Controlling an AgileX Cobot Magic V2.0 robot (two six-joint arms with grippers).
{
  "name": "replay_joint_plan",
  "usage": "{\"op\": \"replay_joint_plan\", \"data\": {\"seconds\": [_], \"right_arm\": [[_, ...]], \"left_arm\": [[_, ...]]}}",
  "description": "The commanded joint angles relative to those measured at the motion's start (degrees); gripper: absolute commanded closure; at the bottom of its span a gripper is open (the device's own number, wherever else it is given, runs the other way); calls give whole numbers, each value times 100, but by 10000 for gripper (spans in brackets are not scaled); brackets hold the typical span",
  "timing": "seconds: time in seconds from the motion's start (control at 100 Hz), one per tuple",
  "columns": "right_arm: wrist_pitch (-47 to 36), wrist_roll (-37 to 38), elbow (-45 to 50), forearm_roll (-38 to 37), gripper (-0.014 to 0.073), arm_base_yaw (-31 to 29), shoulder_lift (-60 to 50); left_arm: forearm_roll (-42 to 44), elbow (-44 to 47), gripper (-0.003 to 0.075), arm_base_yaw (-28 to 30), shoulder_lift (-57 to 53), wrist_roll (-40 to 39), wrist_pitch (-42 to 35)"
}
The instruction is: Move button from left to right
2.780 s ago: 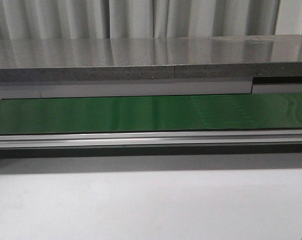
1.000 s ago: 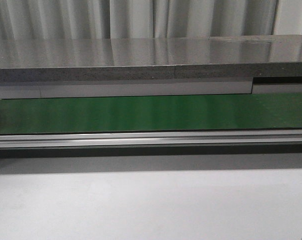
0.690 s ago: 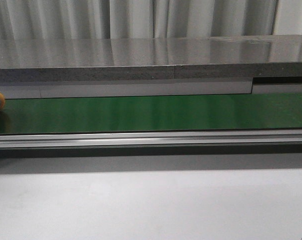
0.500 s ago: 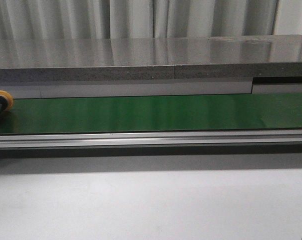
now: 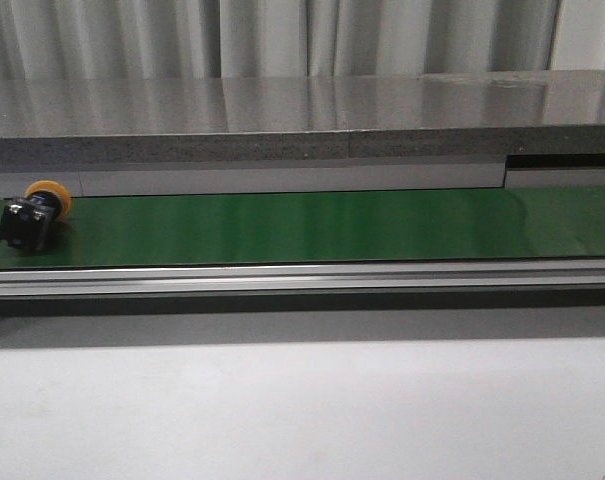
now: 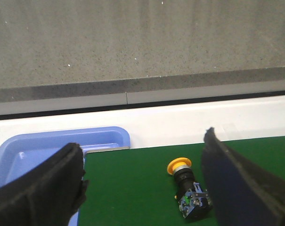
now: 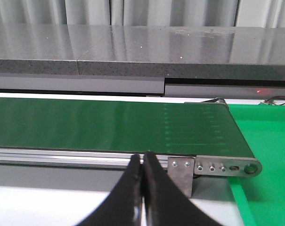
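Observation:
The button point(image 5: 32, 215) lies on its side at the far left of the green belt point(image 5: 312, 225), yellow cap toward the back, black body toward the front. In the left wrist view the button point(image 6: 187, 186) lies on the belt between my open left fingers, closer to one finger point(image 6: 236, 181). My left gripper point(image 6: 142, 188) is open and holds nothing. My right gripper point(image 7: 143, 162) is shut and empty, in front of the belt's right end point(image 7: 213, 141). Neither gripper shows in the front view.
A blue tray point(image 6: 52, 150) sits at the belt's left end. A grey stone ledge point(image 5: 302, 120) runs behind the belt. An aluminium rail point(image 5: 302, 278) edges the belt's front. A green surface point(image 7: 269, 155) lies past the belt's right end.
The belt was bare at first. The button has come in from the left edge of the front view and moved right along the belt.

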Motion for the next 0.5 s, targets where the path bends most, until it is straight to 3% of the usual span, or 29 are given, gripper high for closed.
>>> {"op": "replay_joint_plan", "data": {"seconds": [0.0, 0.2, 0.49], "right_arm": [[-428, -32, -86, -21, 661, -28, -120], [-428, -32, -86, -21, 661, -28, -120], [-428, -32, -86, -21, 661, -28, -120]], "left_arm": [[-86, 290, 215, -51, -554, 6, -759], [-86, 1143, 215, -51, -1611, 6, -1135], [-86, 1942, 218, -51, -3003, 6, -1005]]}}
